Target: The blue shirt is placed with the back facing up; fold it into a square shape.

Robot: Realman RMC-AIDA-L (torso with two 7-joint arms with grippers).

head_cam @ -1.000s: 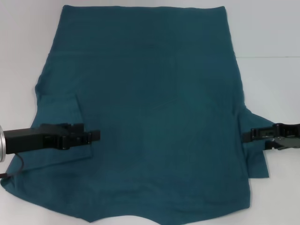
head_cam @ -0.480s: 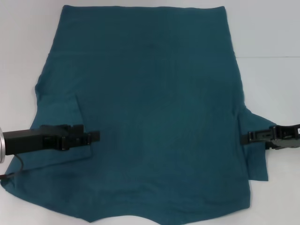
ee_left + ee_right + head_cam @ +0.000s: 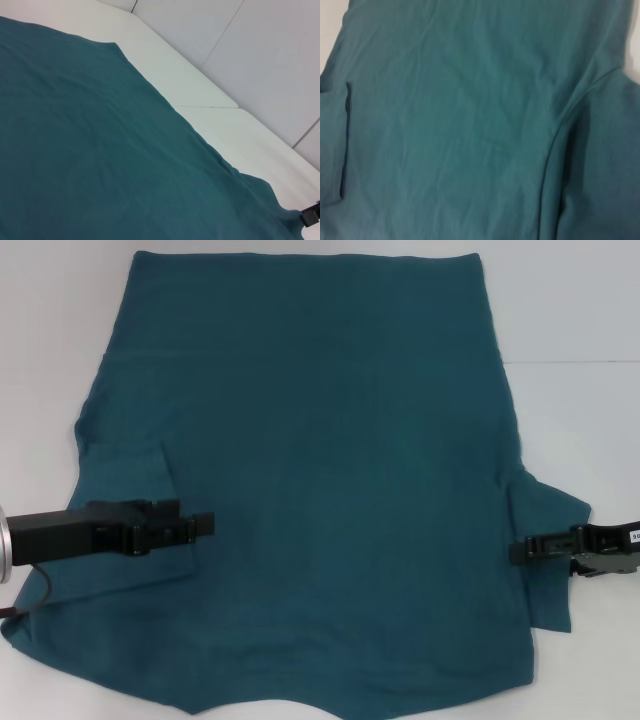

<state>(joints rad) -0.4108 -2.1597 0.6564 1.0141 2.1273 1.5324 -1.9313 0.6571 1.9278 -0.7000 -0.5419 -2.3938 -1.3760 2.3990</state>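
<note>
- Two arms reach in from the near sides of the white bench (image 3: 580,330), and one large garment lies flat between them.
- Nearest to the robot, the neck and shoulder edge of the blue shirt (image 3: 320,460) runs along the lower border of the head view, with its near left corner almost at the edge of the picture.
- On the left side, the left pincer (image 3: 205,525) is held well above the left sleeve area, and its black body points inward toward the middle of the shirt. Its tip is over the fabric, just beside the short vertical sleeve edge. I cannot tell if its fingers are open or closed.
- On the right side, the right pincer (image 3: 518,550) has its tip at the inner edge of the right sleeve, where the sleeve meets the body of the shirt. Its tip looks narrow, but I cannot tell if it grips the cloth.
- In the left wrist view, the shirt (image 3: 100,150) fills most of the picture, and a small black part of the other arm shows at the right sleeve.
- In the right wrist view, mostly teal fabric (image 3: 470,120) is seen, with a sleeve seam and soft wrinkles.
- Farther away, the shirt becomes narrower, and its straight far edge lies near the back of the bench.
</note>
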